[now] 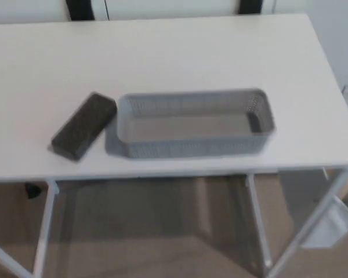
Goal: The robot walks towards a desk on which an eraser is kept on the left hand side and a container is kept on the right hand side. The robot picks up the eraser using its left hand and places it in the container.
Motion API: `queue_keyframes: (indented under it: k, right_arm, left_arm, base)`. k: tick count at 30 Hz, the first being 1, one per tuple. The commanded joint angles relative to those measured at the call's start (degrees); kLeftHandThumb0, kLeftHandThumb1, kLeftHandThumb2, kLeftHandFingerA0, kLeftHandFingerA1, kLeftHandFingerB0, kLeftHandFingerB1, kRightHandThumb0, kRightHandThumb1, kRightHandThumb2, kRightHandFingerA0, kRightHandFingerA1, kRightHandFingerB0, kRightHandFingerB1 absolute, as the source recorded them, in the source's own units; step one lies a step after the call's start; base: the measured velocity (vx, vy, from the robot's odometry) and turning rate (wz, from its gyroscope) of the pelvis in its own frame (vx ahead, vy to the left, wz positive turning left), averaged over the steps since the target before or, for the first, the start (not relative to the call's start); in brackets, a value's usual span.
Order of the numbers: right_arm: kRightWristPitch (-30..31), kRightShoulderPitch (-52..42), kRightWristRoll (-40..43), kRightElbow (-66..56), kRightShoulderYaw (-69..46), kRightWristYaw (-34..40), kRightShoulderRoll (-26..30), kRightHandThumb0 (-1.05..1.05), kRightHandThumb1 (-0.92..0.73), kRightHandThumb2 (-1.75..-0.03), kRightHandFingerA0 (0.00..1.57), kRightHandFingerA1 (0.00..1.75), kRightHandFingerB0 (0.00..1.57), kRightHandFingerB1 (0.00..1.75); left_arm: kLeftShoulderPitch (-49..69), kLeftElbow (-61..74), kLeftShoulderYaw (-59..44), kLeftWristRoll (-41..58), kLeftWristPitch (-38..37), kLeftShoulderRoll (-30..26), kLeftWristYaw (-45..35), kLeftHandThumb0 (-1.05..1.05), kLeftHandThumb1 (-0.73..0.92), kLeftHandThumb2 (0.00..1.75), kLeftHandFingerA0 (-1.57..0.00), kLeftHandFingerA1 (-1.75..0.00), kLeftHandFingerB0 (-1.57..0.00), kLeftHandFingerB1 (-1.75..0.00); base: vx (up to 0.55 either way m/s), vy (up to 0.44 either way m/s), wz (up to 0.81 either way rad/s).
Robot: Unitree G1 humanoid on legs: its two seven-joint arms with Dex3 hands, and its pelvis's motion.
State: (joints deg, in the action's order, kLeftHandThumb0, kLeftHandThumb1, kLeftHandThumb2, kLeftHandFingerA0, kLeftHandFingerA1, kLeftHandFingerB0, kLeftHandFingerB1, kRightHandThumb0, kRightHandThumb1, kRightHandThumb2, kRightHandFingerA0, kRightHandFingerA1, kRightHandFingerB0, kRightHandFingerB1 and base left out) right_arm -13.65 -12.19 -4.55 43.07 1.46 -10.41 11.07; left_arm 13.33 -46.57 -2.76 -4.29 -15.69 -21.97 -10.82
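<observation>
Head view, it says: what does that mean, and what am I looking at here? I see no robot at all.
The picture comes from a camera on the head of a humanoid robot, looking down at what stands before it. So you see what the robot sees, not the robot itself. Its two arms would come in from the left and right edges, but neither hand is in the picture at this moment, so nothing is held.

Before it stands a white desk on thin white legs, over a beige floor. Two things lie on it: a dark eraser, a flat block lying at a slant, and to its right a grey container, a long open basket with perforated walls that looks empty. The eraser's far end sits close to the container; the picture is too blurred to tell whether they touch.
</observation>
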Motion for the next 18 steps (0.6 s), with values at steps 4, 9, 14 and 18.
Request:
queue_keyframes:
  k: [4, 9, 14, 18]
  right_arm:
    - [-2.24, -0.11, -0.23, 1.26, -0.09, 0.84, 0.38, -0.38, -0.60, -0.58, 0.55, 0.60, 0.36, 0.46]
    - [-2.84, -0.68, -0.48, 1.35, 0.15, 0.93, 0.39, -0.38, -0.60, -0.57, 0.56, 0.59, 0.36, 0.46]
    - [-1.75, -1.59, -0.08, 0.46, 0.28, 0.16, 0.27, -0.35, -0.61, -0.58, 0.52, 0.58, 0.36, 0.46]
    - [-1.42, -1.36, 0.33, 1.08, 0.27, -0.38, 0.11, -0.34, -0.62, -0.58, 0.52, 0.58, 0.34, 0.45]
  left_arm:
    - [0.41, 0.23, -0.62, 0.49, -0.06, -0.95, -0.96, -0.41, 0.61, 0.59, -0.48, -0.48, -0.46, -0.37]
    - [0.43, 0.04, -0.20, 0.14, 0.07, -1.54, -1.92, -0.42, 0.62, 0.58, -0.48, -0.47, -0.44, -0.37]
    - [1.23, 2.00, 1.59, -0.61, 2.98, -2.55, -4.11, -0.45, 0.61, 0.58, -0.44, -0.45, -0.41, -0.35]
    - [1.40, 2.38, 2.63, -0.76, 3.35, -3.04, -5.25, -0.45, 0.61, 0.58, -0.43, -0.42, -0.40, -0.35]
  base:
    - [0.27, 0.100, 0.04]
    - [0.17, -0.047, 0.11]
    - [0.20, -0.172, 0.02]
    - [0.18, -0.187, 0.02]
